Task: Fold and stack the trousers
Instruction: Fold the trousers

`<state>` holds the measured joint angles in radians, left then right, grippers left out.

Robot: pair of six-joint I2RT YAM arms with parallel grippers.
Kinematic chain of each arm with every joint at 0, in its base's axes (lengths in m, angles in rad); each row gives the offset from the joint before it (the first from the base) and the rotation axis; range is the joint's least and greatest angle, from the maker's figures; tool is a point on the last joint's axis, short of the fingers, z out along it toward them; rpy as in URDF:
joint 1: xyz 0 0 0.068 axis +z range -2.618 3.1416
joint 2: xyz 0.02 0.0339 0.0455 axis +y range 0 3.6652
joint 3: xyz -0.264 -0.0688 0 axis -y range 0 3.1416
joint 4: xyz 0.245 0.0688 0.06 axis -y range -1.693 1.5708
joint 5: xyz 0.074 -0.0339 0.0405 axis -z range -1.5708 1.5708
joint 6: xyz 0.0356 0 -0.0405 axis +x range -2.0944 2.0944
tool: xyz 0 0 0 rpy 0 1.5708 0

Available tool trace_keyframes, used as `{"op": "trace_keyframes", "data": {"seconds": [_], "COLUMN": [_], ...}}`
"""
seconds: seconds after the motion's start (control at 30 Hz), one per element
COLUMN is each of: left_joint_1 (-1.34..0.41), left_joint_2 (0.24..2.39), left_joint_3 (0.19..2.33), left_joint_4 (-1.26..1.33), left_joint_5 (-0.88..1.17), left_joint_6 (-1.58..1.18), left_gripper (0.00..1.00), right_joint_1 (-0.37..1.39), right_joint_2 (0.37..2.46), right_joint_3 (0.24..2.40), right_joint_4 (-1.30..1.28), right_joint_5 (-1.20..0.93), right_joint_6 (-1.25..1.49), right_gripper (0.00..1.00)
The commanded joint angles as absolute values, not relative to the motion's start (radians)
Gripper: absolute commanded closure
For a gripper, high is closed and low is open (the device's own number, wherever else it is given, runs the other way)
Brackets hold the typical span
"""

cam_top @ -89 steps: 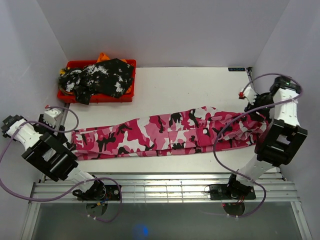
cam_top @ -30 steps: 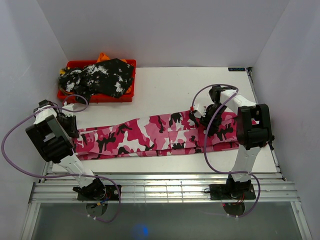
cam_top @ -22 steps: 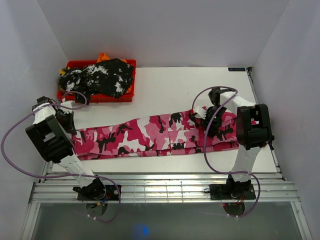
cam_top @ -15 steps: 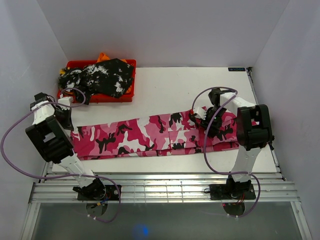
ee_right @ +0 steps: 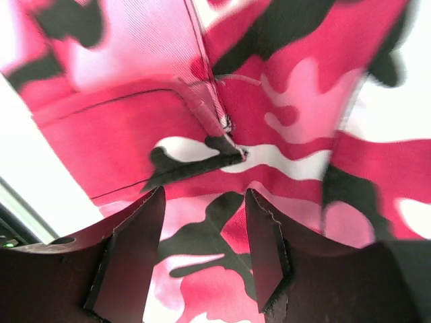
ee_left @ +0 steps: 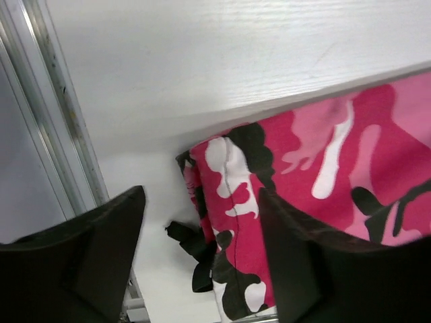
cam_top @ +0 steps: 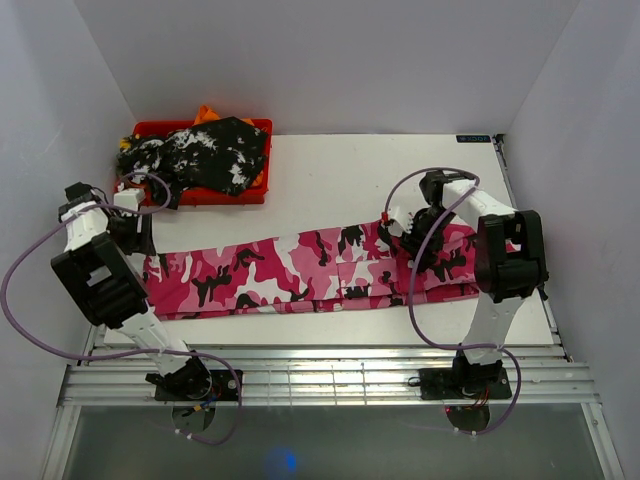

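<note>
The hot-pink, white and black camouflage trousers (cam_top: 300,270) lie flat and stretched left to right across the white table. My left gripper (cam_top: 133,236) hangs at their left cuff end. In the left wrist view this gripper (ee_left: 202,269) is open, and the cuff (ee_left: 236,202) with a black drawstring (ee_left: 195,249) lies between its fingers, just let go. My right gripper (cam_top: 405,237) hovers over the waist part. Its jaws (ee_right: 202,256) stand open just above the pink cloth (ee_right: 256,87), near a pocket seam, with nothing pinched.
A red bin (cam_top: 150,190) at the back left holds a black-and-white mottled garment (cam_top: 205,155) with something orange (cam_top: 207,113) behind it. A metal rail (ee_left: 54,134) runs along the table's left edge, close to the cuff. White walls enclose the table.
My left gripper closed at the cuff, drew it slightly left and back, then opened and let it go. The right gripper moved inward over the trousers and came down.
</note>
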<state>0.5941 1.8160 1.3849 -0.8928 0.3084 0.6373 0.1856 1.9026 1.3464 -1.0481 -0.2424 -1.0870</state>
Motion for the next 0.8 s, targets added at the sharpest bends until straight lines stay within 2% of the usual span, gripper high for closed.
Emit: {"op": "trace_keyframes", "data": {"seconds": [0.0,0.13,0.23,0.37,0.53,0.67,0.77], "left_joint_1": [0.594,0.563,0.465,0.303,-0.005,-0.210,-0.343], "left_joint_2": [1.646,1.526,1.441,1.333,1.163,1.103,1.120], "left_joint_3": [1.443,1.445,1.362,1.204,0.967,0.822,0.750], "left_joint_4": [-0.928,-1.064,-1.092,-1.043,-0.827,-0.697,-0.640], "left_joint_5": [0.496,0.781,0.860,0.925,0.865,0.722,0.622], "left_joint_6": [0.719,0.866,0.933,0.933,0.781,0.718,0.675], "left_gripper": [0.18,0.10,0.14,0.16,0.17,0.26,0.33], "right_joint_1": [0.216,0.305,0.396,0.497,0.543,0.546,0.548], "right_joint_2": [1.798,1.753,1.700,1.600,1.476,1.402,1.399], "right_joint_3": [1.465,1.500,1.436,1.245,0.981,0.832,0.802], "right_joint_4": [-1.160,-1.163,-1.085,-0.925,-0.685,-0.562,-0.510], "right_joint_5": [-0.403,-0.481,-0.506,-0.464,-0.333,-0.295,-0.275], "right_joint_6": [-1.100,-1.045,-0.974,-0.950,-0.965,-1.009,-1.000], "right_gripper": [0.44,0.51,0.56,0.57,0.57,0.56,0.56]}}
